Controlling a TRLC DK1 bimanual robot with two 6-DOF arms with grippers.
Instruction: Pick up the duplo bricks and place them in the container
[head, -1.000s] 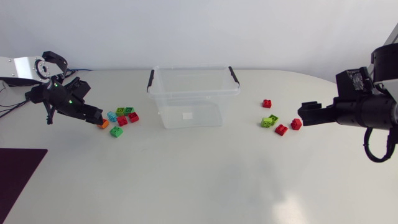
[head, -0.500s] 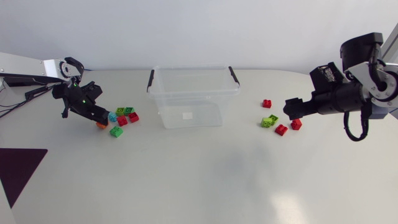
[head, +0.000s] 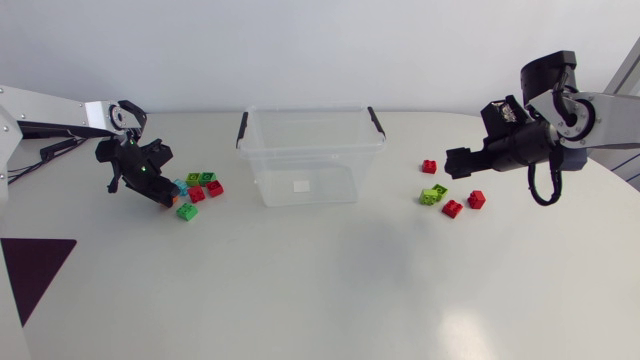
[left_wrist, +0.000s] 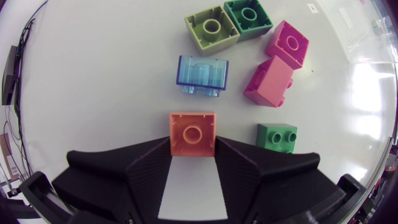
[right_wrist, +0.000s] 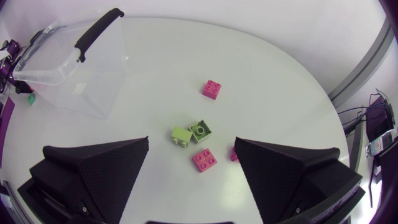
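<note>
A white bench (head: 320, 290) seen from above. A clear plastic container (head: 310, 148) with black handles stands at 12 o'clock from the bench's middle.

The left arm enters at 9 o'clock. The left pincer (head: 166, 192) sits low at the edge of a cluster of bricks, at about 9 o'clock from the container. Its wrist view shows the left pincer (left_wrist: 193, 148) clamped on an orange brick (left_wrist: 192, 132), one fingertip against each side. Just ahead lies a clear blue brick (left_wrist: 203, 73). Beside that is a tilted red brick (left_wrist: 268, 81), close to a second red brick (left_wrist: 286, 43). Farthest ahead, a lime brick (left_wrist: 212, 29) and a dark green brick (left_wrist: 249, 17) sit side by side. A bright green brick (left_wrist: 277, 137) lies just beside one finger.

The right arm enters at 3 o'clock. The right pincer (head: 456, 163) hangs above the bench with its fingers wide apart, holding nothing. A second group lies at 3 to 4 o'clock from the container: a lone red piece (head: 429, 166), a lime pair (head: 433, 194) and two more red pieces (head: 452, 208) just beyond. The right wrist view shows this group under the spread fingers.
</note>
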